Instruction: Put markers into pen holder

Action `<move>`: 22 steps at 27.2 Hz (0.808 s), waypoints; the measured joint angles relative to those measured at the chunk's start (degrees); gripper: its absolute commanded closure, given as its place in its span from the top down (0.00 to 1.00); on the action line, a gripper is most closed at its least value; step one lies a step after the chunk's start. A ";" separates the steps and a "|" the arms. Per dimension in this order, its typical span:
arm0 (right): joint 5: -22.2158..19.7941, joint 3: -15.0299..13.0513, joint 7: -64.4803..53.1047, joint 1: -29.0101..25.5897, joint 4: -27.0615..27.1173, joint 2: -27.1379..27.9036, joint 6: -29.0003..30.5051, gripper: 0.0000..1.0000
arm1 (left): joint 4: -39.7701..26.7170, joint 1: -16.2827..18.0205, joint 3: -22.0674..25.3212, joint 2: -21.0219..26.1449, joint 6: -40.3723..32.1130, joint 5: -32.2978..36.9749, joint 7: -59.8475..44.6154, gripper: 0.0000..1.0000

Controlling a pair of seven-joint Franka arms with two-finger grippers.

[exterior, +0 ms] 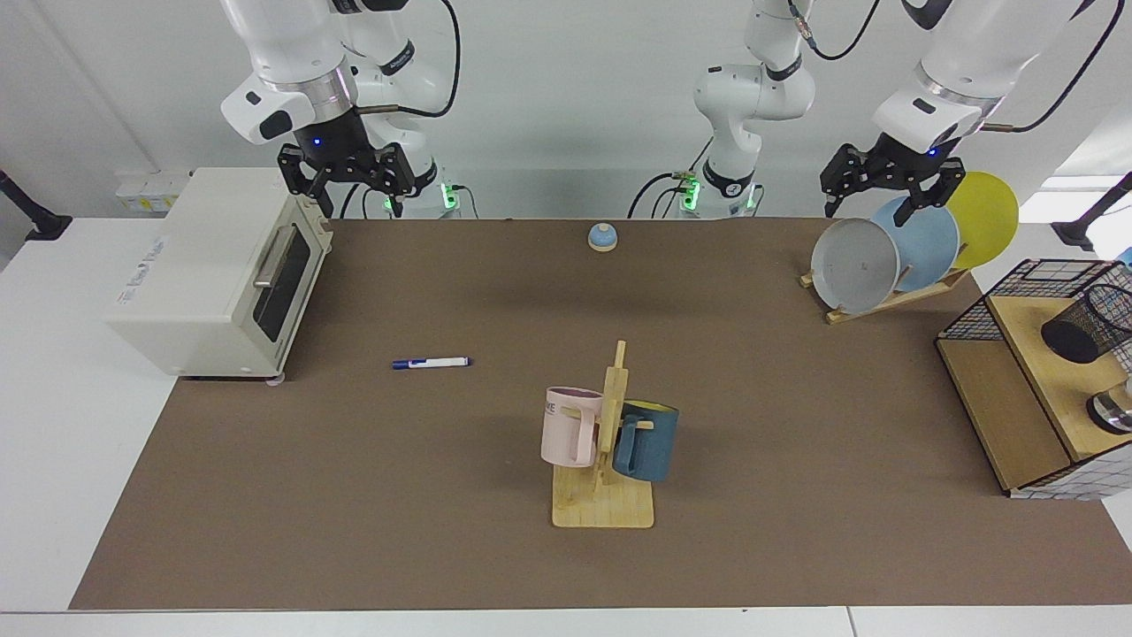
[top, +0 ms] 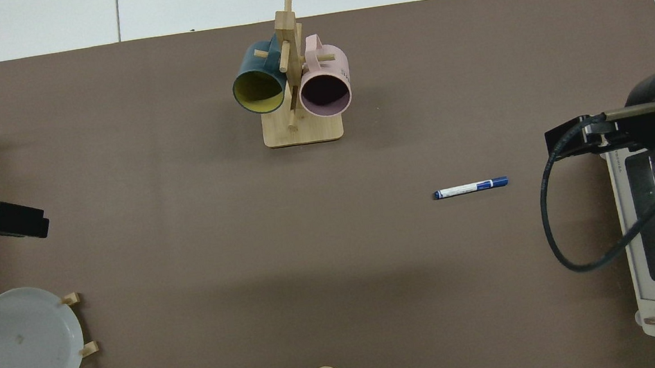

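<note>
Marker (exterior: 432, 363) lies flat on the bench, well apart from the holder (exterior: 1086, 326) inside the basket. Right tool (exterior: 347, 190) hangs open by the toaster; left tool (exterior: 889, 195), open, waits. Best pinched mid-barrel.

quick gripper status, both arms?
Left gripper: open, empty, raised over the plate rack.
Right gripper: open, empty, raised by the toaster oven.
Marker lies untouched on the mat.

Brown mat covers the white bench (exterior: 53, 442). The slim white marker (exterior: 432, 363) has a dark blue cap, and the mesh pen holder (exterior: 1089, 324) is black. Mugs: pale pink ceramic mug (exterior: 570, 426), teal ceramic mug (exterior: 648, 441) yellow inside.
</note>
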 measured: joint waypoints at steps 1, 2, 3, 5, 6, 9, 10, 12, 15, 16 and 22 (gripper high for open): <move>0.00 0.00 0.02 0.00 -0.11 -0.10 0.01 1.00 | 0.00 0.00 0.00 0.00 0.00 0.00 0.05 1.00; 0.00 0.00 0.06 0.00 -0.21 -0.20 0.02 1.00 | 0.00 0.00 0.00 0.00 0.00 -0.01 0.08 1.00; 0.00 0.00 0.07 0.00 -0.31 -0.27 0.05 1.00 | 0.00 0.00 0.00 0.00 0.00 -0.01 0.09 1.00; 0.00 -0.01 0.07 0.00 -0.43 -0.36 0.08 1.00 | 0.00 0.00 0.00 0.00 0.00 -0.02 0.11 1.00; 0.00 -0.01 0.07 0.00 -0.46 -0.37 0.09 1.00 | 0.00 0.00 0.00 0.00 0.00 -0.02 0.11 1.00; 0.00 -0.01 0.07 0.00 -0.51 -0.38 0.14 1.00 | 0.00 0.00 0.06 0.00 0.00 -0.02 0.09 1.00; 0.00 -0.01 0.07 0.00 -0.52 -0.38 0.16 1.00 | 0.00 0.00 0.09 0.00 0.00 -0.02 0.09 1.00; 0.07 -0.01 0.07 0.00 -0.53 -0.38 0.22 1.00 | 0.00 0.01 0.20 0.00 0.00 -0.02 0.10 1.00; 0.12 -0.01 0.09 0.00 -0.58 -0.38 0.28 1.00 | 0.00 0.07 0.40 0.00 0.00 -0.02 0.10 1.00; 0.12 -0.01 0.18 0.00 -0.64 -0.39 0.30 1.00 | 0.00 0.09 0.47 0.00 0.00 -0.02 0.10 1.00; 0.13 -0.01 3.26 0.00 -2.16 -0.80 0.84 1.00 | -0.07 0.14 0.48 0.00 0.88 -0.03 0.09 1.00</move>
